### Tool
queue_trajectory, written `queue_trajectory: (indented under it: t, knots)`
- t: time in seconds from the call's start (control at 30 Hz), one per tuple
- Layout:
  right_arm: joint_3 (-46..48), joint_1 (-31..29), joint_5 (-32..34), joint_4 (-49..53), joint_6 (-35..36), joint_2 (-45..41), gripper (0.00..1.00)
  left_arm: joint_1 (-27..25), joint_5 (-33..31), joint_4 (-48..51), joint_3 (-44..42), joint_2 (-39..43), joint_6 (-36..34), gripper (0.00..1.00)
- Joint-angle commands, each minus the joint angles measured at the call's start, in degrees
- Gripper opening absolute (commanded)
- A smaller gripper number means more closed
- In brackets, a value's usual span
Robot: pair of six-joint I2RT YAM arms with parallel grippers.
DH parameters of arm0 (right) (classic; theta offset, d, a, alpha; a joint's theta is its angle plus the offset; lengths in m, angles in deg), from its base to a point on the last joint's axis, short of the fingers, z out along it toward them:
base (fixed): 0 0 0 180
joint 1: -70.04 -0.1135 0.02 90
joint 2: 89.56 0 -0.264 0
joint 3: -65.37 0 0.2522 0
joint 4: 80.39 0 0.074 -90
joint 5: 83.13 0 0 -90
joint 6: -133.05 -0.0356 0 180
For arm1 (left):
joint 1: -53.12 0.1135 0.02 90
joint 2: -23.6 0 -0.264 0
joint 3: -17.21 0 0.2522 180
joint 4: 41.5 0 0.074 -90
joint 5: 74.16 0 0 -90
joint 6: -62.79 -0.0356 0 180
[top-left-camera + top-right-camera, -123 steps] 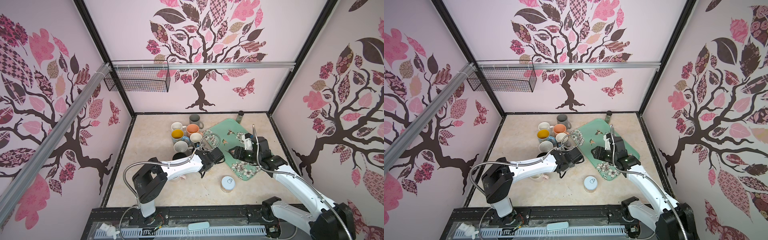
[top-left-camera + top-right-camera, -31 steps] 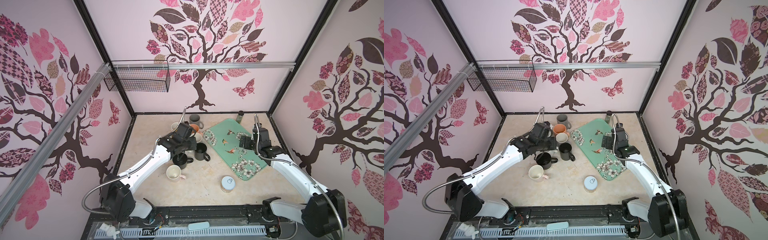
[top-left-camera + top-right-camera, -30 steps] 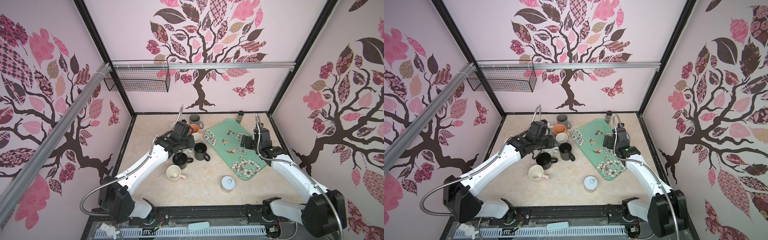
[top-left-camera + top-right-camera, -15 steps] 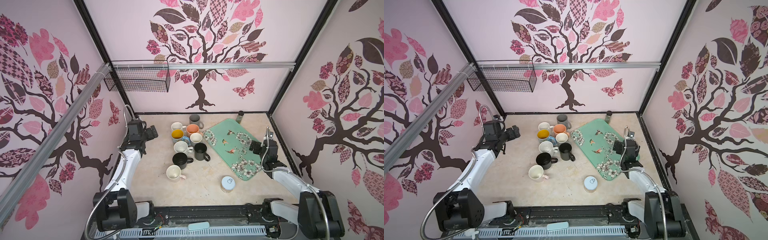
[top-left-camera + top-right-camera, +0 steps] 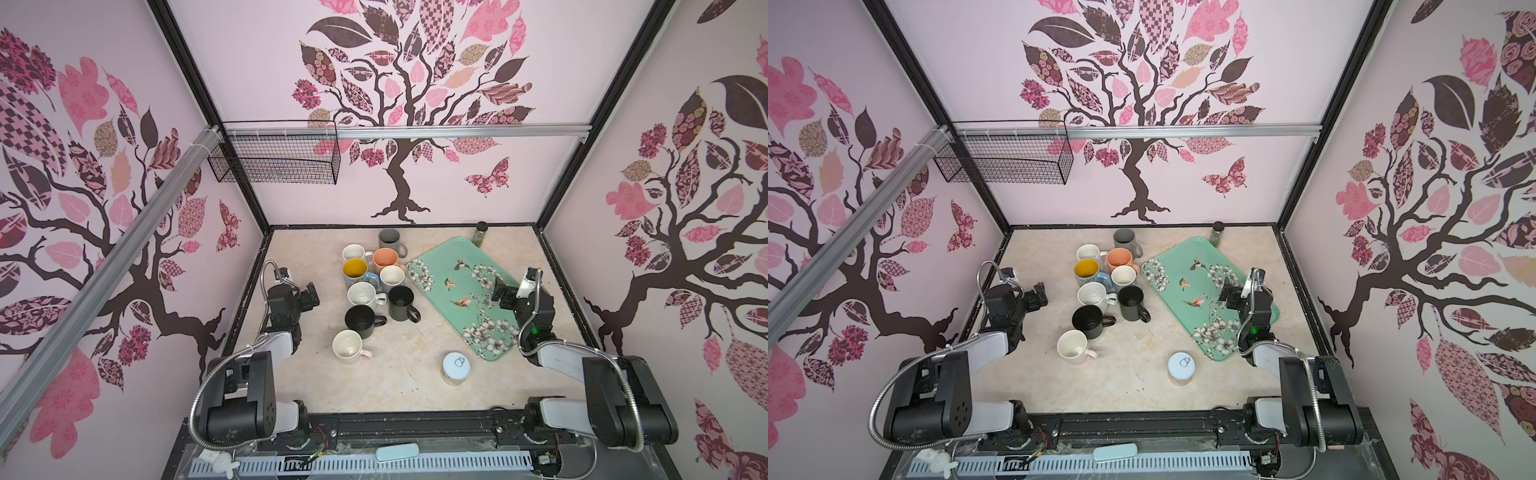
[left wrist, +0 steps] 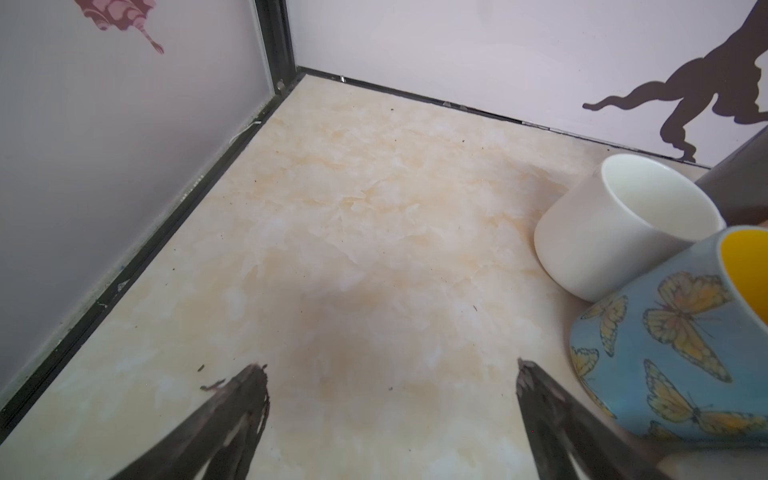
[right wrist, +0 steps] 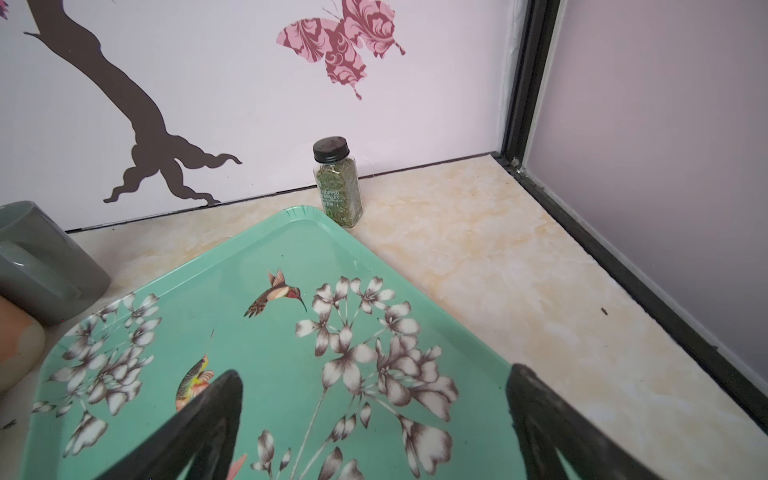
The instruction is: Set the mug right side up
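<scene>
Several mugs stand in a cluster at the table's middle, all mouth up in both top views: a white speckled mug (image 5: pixel 362 294), two black ones (image 5: pixel 362 321) (image 5: pixel 400 303), and a cream mug (image 5: pixel 348 347) in front. My left gripper (image 5: pixel 311 296) is open and empty, left of the cluster near the left wall. In the left wrist view its fingers (image 6: pixel 232 411) frame bare table, with a white mug (image 6: pixel 623 224) and a blue butterfly mug (image 6: pixel 673 353) beside them. My right gripper (image 5: pixel 500 293) hangs open over the green tray (image 5: pixel 436 266), holding nothing.
A spice jar (image 5: pixel 481 233) stands at the back wall by the tray's corner (image 7: pixel 299 214). A white-lidded tin (image 5: pixel 456 366) sits in front of the tray. A wire basket (image 5: pixel 274 160) hangs high at the back left. A grey mug (image 7: pixel 37 257) borders the tray.
My left gripper has opened, left the mug cluster and drawn back to the left wall. The right arm has pulled back toward the front right over the tray.
</scene>
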Motion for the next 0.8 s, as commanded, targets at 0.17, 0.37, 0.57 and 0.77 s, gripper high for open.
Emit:
queue_trajectory:
  t: [0.17, 0.37, 0.57, 0.77]
  knots:
    - [6.6, 0.3, 1.1, -16.3, 0.2, 5.6, 1.0, 0.2, -0.9, -16.8, -5.8, -3.4, 0.0, 0.96]
    - [8.3, 0.3, 1.6, -27.1, 0.0, 13.9, 1.0, -5.8, -5.9, -30.4, -8.0, -11.5, -5.1, 0.96]
    - [1.4, 0.1, 0.6, -12.2, 0.6, 13.0, 1.0, -7.3, -11.3, -20.1, -4.2, -10.0, -4.8, 0.96]
    - [2.4, 0.1, 0.6, -14.9, 0.7, 13.6, 1.0, -7.3, -10.7, -19.8, -4.2, -9.8, -4.8, 0.96]
